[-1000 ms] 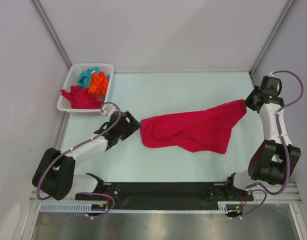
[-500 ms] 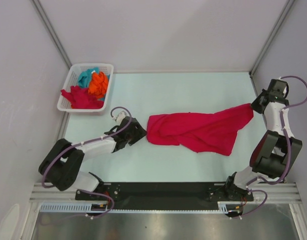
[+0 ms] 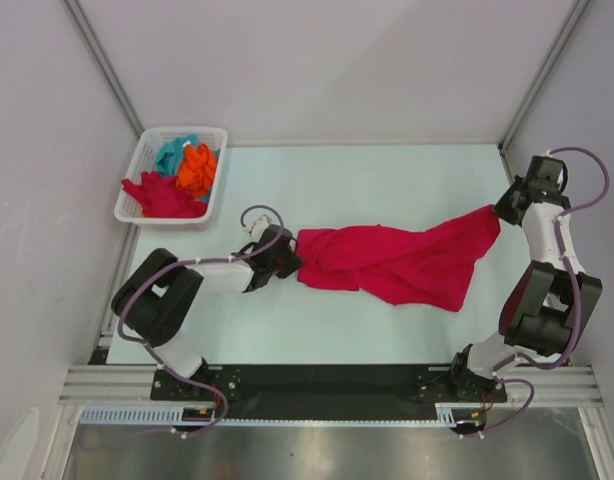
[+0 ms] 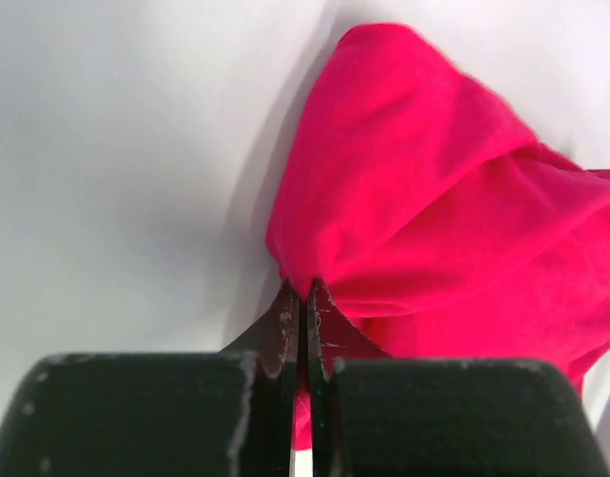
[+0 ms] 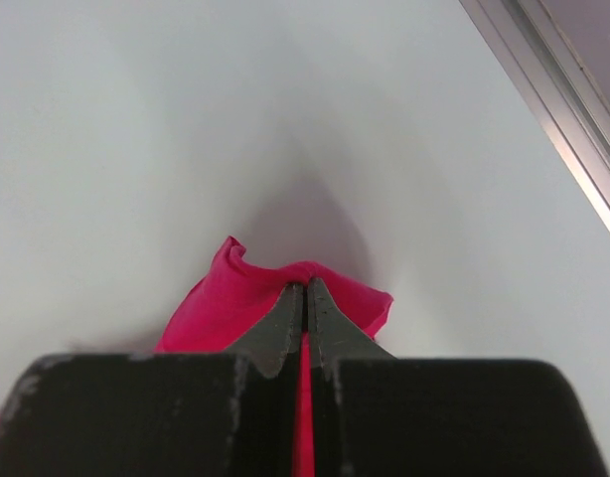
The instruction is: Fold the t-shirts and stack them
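left arm lies low, reaching right, left gripper (image 3: 290, 262) clamped on the shirt (image 3: 387, 260) at its left end. right arm folded upright, right gripper (image 3: 499, 212) pinching the far-right corner. shirt bunched across mid tabletop (image 3: 367, 180).

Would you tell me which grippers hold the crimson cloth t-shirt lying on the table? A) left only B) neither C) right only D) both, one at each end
D: the left gripper pinches the left end of the crimson cloth t-shirt, and the right gripper pinches its right end.
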`<action>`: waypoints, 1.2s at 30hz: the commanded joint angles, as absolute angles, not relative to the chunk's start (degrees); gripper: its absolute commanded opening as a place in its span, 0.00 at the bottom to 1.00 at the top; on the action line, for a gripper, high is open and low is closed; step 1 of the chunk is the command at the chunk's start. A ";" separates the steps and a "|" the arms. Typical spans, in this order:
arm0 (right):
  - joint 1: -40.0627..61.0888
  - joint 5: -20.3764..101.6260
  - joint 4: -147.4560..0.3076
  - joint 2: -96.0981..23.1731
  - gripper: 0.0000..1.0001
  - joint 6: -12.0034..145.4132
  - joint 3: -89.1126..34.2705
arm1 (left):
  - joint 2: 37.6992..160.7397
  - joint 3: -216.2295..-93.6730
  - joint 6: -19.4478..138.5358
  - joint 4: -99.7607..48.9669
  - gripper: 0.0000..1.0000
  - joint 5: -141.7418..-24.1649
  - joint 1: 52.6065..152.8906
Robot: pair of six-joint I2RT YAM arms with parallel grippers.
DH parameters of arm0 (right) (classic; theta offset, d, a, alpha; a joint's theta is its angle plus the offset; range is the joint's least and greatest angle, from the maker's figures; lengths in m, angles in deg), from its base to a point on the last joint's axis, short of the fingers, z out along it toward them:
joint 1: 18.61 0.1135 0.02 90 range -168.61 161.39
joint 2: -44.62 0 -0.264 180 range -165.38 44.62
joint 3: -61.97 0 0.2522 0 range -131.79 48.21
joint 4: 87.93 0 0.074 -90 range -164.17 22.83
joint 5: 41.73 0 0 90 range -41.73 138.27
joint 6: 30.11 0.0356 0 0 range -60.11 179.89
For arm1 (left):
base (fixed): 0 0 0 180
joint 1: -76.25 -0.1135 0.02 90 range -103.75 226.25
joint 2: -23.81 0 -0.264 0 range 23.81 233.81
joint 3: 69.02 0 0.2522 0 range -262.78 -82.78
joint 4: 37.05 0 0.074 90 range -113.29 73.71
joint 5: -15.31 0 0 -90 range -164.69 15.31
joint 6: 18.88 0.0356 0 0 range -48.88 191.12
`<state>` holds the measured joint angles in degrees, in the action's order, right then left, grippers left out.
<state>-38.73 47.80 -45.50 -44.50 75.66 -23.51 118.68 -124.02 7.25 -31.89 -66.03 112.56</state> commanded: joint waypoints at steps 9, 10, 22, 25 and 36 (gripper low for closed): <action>-35.49 43.28 -42.01 -32.40 0.00 76.06 -30.35 | 93.44 -143.59 44.45 -14.80 0.01 -44.28 111.15; -35.49 42.04 -41.91 -31.42 0.00 76.76 -31.58 | 90.55 -146.91 46.15 -13.20 0.01 -43.93 110.45; -33.65 29.72 -42.26 -26.05 0.00 81.33 -28.66 | 79.62 -137.24 47.59 -3.96 0.00 -55.24 106.92; -30.58 33.05 -43.58 -25.70 0.00 80.81 -21.86 | 79.45 -126.52 39.59 -3.17 0.00 -58.08 108.76; -28.46 41.06 -41.47 -26.66 0.00 78.70 -13.57 | 76.90 -114.41 23.31 0.86 0.33 -58.62 128.37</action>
